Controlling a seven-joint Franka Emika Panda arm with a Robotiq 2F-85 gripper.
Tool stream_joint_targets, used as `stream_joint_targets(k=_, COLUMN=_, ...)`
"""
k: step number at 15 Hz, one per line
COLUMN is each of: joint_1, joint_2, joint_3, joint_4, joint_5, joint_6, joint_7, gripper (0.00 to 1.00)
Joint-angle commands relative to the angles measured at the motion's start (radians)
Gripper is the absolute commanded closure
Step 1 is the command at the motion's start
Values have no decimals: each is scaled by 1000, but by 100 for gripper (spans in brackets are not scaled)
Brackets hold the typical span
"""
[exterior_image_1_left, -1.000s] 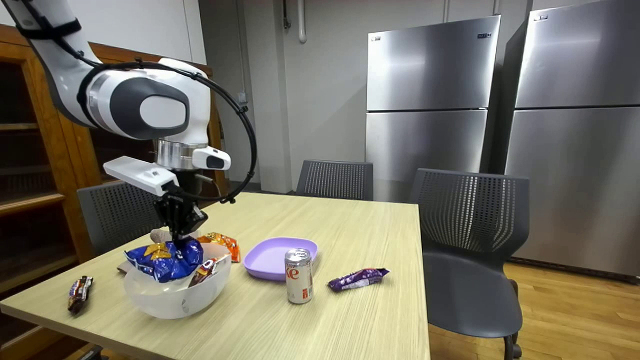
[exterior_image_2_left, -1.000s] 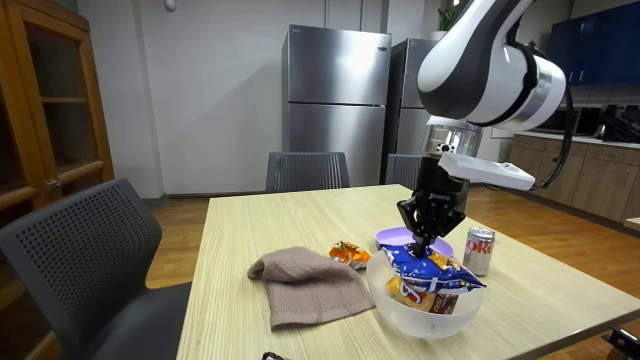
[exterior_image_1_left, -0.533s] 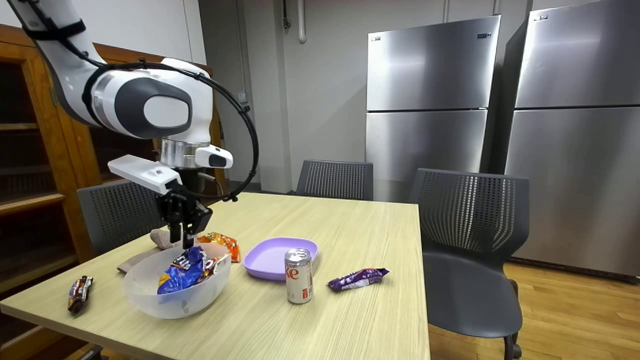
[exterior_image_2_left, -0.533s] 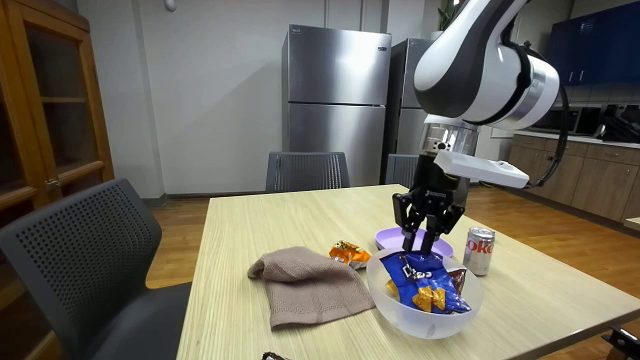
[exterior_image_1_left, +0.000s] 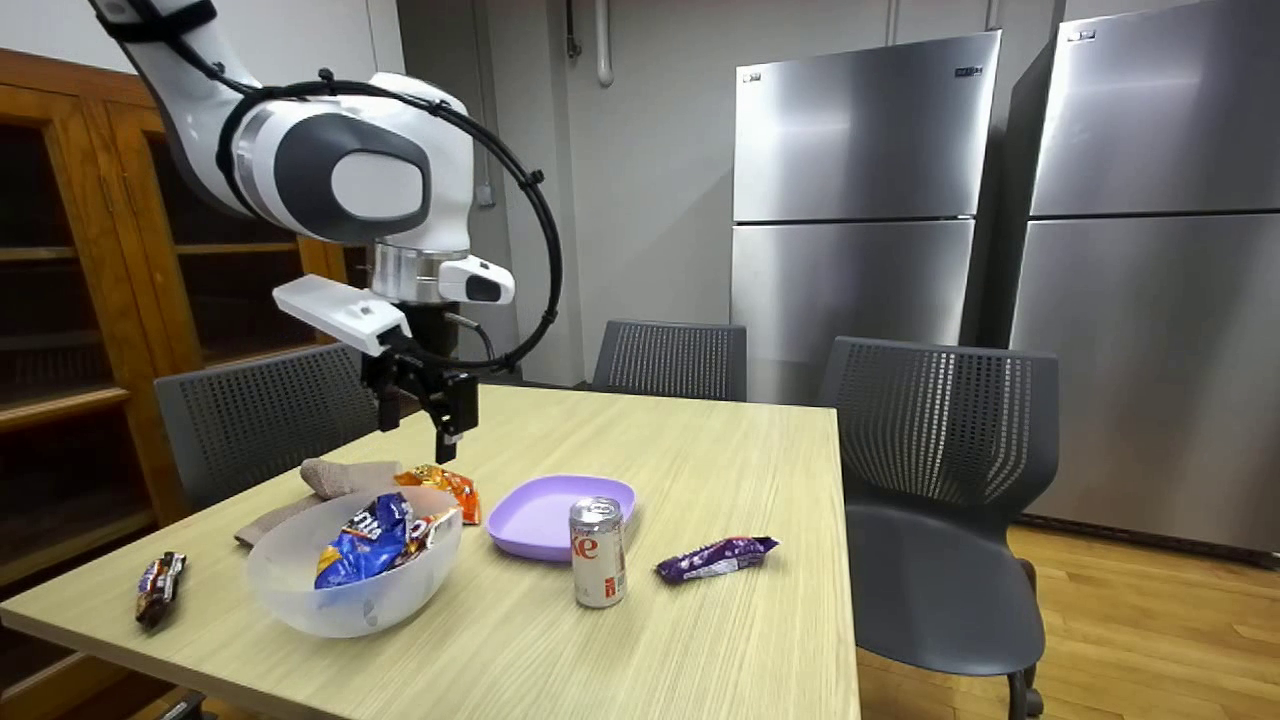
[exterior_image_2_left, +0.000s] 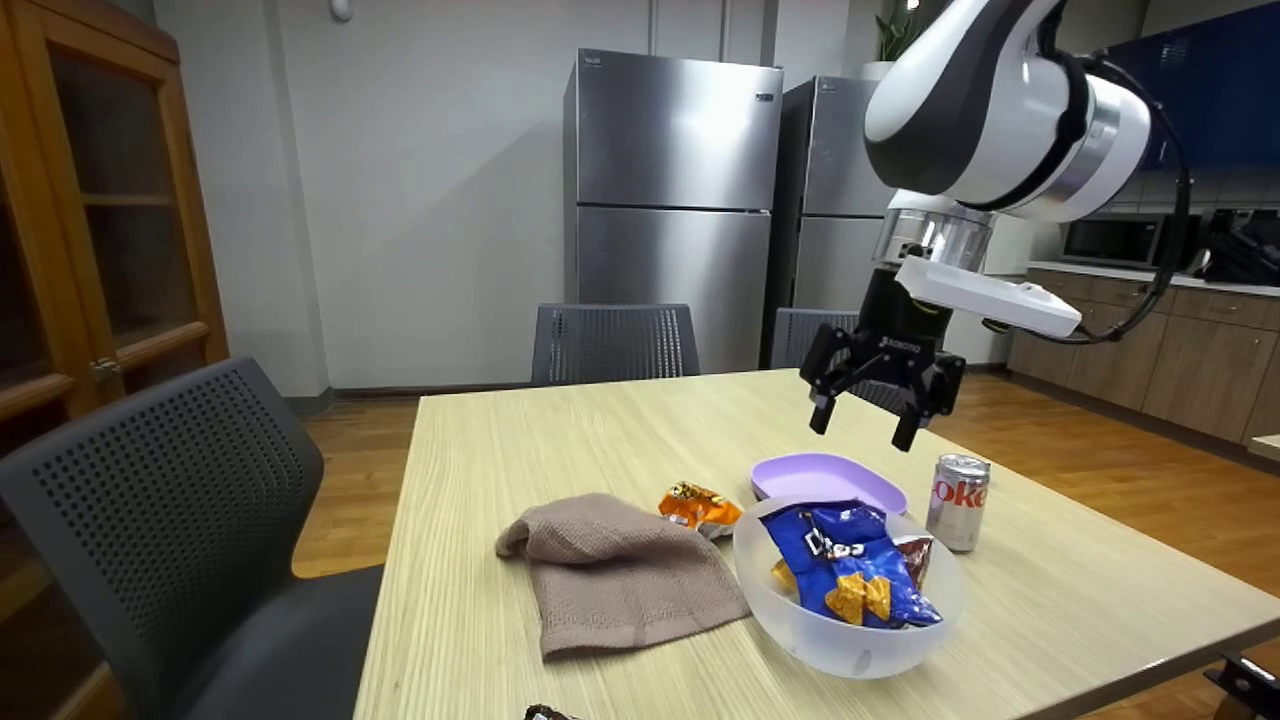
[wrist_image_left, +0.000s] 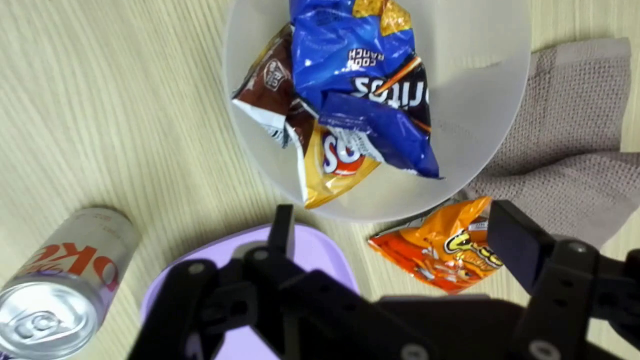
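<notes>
"Two words, 'Cool Ranch', are showing on that Doritos bag (wrist_image_left: 325, 70); where is it lying?"

"It's resting inside the frosted bowl (exterior_image_2_left: 850, 650). Red 'oke' is standing out on the silver Coke can (exterior_image_2_left: 958, 512) nearby."

"What is the gripper (exterior_image_2_left: 862, 432) doing?"

"Hovering above and past the bowl's rim, fingers spread wide, gripping nothing; air is separating it from the purple plate (exterior_image_2_left: 820, 475) and orange snack bag (wrist_image_left: 445, 250)."

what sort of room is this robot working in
Probably a shared kitchen or office break room: two tall steel refrigerators stand near the wall, dark chairs sit around a table, and a microwave is on a counter.
</notes>
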Motion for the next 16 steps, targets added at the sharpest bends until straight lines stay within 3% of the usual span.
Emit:
stream_joint_targets(k=1, joint_1=-52, joint_2=-24, joint_3=-39, joint_4=30, joint_5=-21, joint_6=-53, joint_7=46, gripper=0)
stream_joint_targets(k=7, joint_1=-130, joint_2=-9, joint_3=-118, joint_4=61, joint_5=-43, joint_6=-54, joint_7=60, gripper=0)
stream_joint_targets(k=16, joint_1=-129, joint_2=-4, joint_3=-118, joint_4=45, joint_5=-25, joint_6=-22, joint_7=38, gripper=0)
